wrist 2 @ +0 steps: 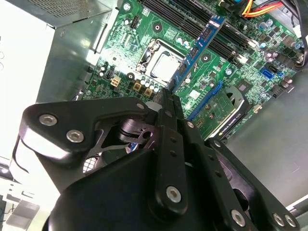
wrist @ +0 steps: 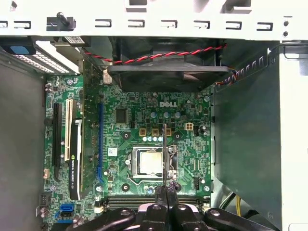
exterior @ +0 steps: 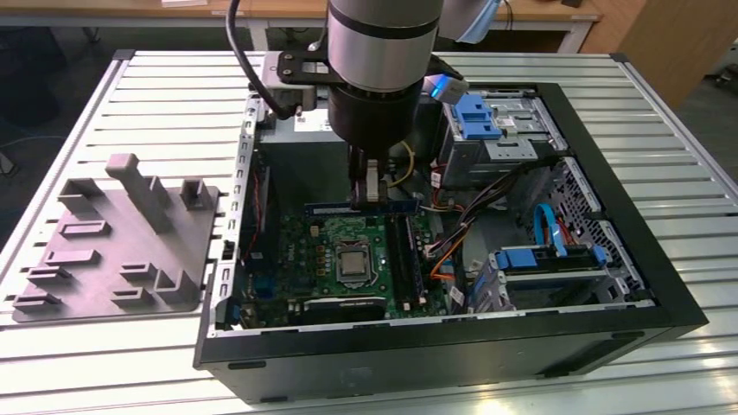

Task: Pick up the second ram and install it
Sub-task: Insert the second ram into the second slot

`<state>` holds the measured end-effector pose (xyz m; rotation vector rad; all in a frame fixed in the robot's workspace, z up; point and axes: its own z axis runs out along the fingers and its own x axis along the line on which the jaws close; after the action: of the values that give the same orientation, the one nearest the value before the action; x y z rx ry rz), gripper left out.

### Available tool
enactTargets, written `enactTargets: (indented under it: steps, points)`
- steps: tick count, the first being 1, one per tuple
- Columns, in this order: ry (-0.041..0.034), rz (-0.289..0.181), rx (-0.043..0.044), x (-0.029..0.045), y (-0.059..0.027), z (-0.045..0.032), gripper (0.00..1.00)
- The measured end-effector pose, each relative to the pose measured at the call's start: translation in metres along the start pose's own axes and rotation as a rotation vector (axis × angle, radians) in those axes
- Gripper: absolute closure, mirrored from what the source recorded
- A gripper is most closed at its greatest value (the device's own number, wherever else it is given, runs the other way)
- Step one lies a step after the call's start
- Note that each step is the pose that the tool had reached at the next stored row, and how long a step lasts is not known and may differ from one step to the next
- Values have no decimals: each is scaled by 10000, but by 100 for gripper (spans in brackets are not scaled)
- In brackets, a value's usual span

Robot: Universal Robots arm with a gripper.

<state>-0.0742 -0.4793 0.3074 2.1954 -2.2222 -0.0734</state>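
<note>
On the slatted table [exterior: 645, 112], an open computer case [exterior: 461, 339] is seen in the exterior view, with a grey fixture [exterior: 116, 233] at its nine o'clock. Inside, a green motherboard [exterior: 328, 235] is laid flat, its black memory slots [exterior: 400, 255] at three o'clock of the processor socket [exterior: 352, 261]. Above the board, the second ram [exterior: 334, 208] is held level, crosswise to those slots. It is clamped at its middle by the gripper [exterior: 372, 197], whose fingers [wrist 2: 168, 130] are pressed tight against it.
</note>
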Motion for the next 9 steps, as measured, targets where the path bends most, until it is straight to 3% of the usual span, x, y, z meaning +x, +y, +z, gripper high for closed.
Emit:
enactTargets:
  steps: [2, 9]
  points:
    - [-5, 121, 2, 0, 0, 0, 89]
    - [-56, 1238, 26, 0, 0, 6, 89]
